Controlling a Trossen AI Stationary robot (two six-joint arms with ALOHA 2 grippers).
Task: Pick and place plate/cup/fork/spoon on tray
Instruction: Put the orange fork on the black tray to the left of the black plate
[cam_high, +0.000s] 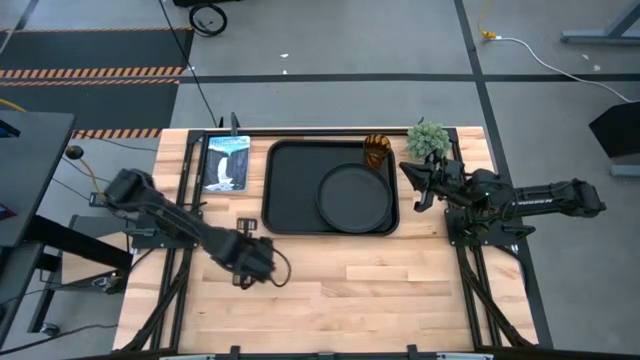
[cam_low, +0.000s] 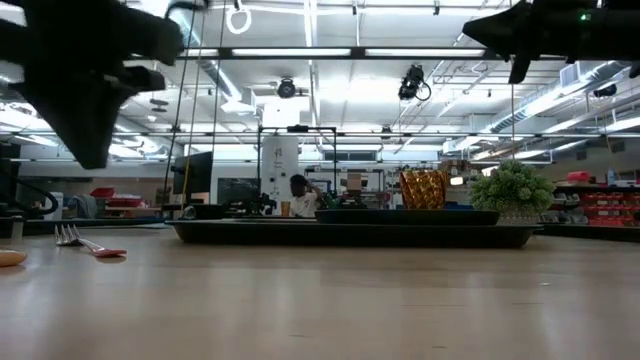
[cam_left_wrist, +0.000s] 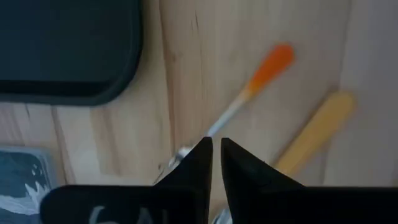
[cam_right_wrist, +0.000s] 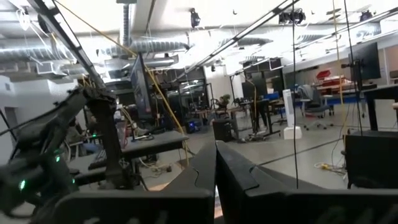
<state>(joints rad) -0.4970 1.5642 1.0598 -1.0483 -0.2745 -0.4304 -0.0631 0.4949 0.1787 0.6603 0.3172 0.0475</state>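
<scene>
The black tray (cam_high: 285, 190) lies at the table's far middle. The round black plate (cam_high: 353, 197) lies in its right half, and the amber cup (cam_high: 376, 150) stands in its far right corner. The fork (cam_left_wrist: 270, 65) and the spoon (cam_left_wrist: 317, 130) lie side by side on the wood near the tray's near left corner; both also show in the low view, the fork (cam_low: 85, 240) and the spoon (cam_low: 8, 257). My left gripper (cam_left_wrist: 216, 155) is shut and empty, raised above the fork's tine end, which its fingers hide. My right gripper (cam_high: 412, 185) is shut and empty, raised beside the tray's right edge.
A small green plant (cam_high: 428, 138) stands at the far right, beside the cup. A flat picture card (cam_high: 227, 162) lies left of the tray. Bare wood stretches across the table's near half (cam_high: 380, 290).
</scene>
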